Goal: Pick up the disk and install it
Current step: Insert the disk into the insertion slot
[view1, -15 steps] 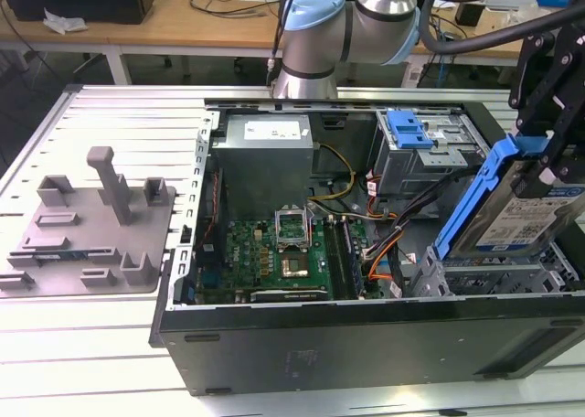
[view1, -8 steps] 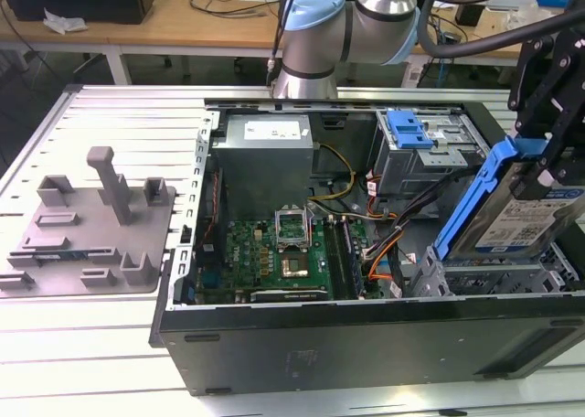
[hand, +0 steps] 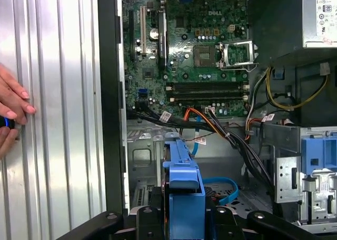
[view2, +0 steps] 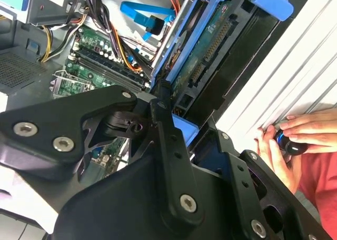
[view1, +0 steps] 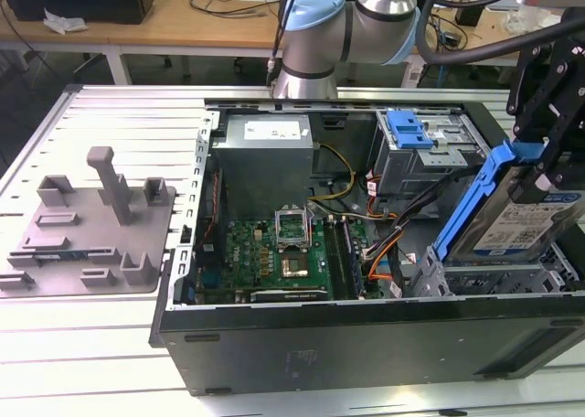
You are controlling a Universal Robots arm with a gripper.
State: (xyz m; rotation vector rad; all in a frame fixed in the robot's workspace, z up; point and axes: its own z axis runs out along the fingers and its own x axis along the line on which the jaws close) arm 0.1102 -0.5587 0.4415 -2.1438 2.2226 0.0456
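One black gripper was clamped on the silver, blue-framed rectangular disk, which hung tilted over the grey metal drive cage at four o'clock in the exterior view. Entering askew, it could jam on the cage rim.

Exterior view: you look down, mid-range, on the open computer case. Both wrist views: close, past the gripper into it; all share the motherboard.

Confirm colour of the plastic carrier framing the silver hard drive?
Bright blue carrier around the silver rectangular disk; best in exterior view.
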